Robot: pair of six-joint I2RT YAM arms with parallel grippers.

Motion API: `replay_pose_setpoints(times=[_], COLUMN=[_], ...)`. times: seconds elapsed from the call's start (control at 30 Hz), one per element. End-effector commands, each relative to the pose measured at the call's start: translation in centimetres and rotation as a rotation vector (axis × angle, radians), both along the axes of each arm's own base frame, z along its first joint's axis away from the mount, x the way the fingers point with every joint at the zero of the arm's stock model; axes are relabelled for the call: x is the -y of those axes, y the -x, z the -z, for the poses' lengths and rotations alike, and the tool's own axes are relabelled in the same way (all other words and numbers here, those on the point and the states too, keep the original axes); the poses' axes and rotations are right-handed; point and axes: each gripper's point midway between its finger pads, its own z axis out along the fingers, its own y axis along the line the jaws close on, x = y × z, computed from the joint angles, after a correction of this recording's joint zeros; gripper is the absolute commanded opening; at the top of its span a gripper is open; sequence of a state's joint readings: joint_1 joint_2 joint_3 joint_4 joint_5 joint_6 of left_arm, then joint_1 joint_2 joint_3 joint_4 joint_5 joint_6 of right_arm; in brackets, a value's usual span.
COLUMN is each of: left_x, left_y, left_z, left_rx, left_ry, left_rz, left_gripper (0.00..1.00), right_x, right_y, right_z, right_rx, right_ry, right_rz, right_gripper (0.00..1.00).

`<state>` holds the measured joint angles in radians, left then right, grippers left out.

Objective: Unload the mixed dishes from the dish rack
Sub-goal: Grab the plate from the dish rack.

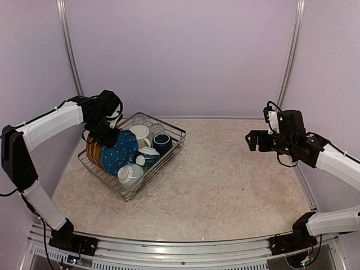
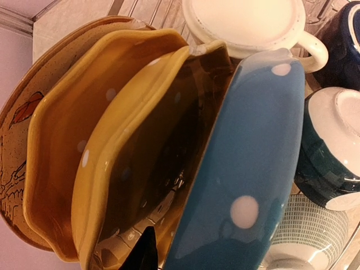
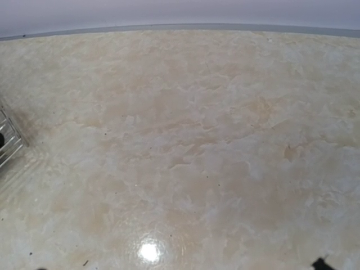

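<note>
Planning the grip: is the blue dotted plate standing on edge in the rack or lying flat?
On edge, tilted: the blue dotted plate shows its rim upward beside the mustard-yellow plates inside the dish rack.

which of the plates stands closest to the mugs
The blue white-dotted plate, last in the row, beside the cream mug; the mustard-yellow plates and the cream bird-patterned plate stand behind it.

No legible txt, labels, brands, nos. or signs in any of the 3 views
</note>
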<state>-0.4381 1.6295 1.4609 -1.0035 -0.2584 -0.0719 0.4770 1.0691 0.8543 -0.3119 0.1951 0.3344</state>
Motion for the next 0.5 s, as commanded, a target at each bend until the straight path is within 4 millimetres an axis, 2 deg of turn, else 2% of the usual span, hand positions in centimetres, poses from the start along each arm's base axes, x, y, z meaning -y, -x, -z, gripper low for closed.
replay_pose_setpoints(times=[0.0, 0.47], left_x=[0.5, 0.7], left_y=[-1.1, -0.1], left_z=[-5.5, -9.2], left_rx=[0.16, 0.265], left_ry=[0.05, -0.106], left_rz=[-0.015, 0.035], left_gripper=[0.0, 0.0], right_x=[-0.2, -0.8], right_y=[0.3, -0.1], right_z=[-0.1, 0.1], right_rx=[0.009, -0.001], right_ry=[-0.008, -0.026], right_rz=[-0.005, -0.02], right_gripper=[1.0, 1.0])
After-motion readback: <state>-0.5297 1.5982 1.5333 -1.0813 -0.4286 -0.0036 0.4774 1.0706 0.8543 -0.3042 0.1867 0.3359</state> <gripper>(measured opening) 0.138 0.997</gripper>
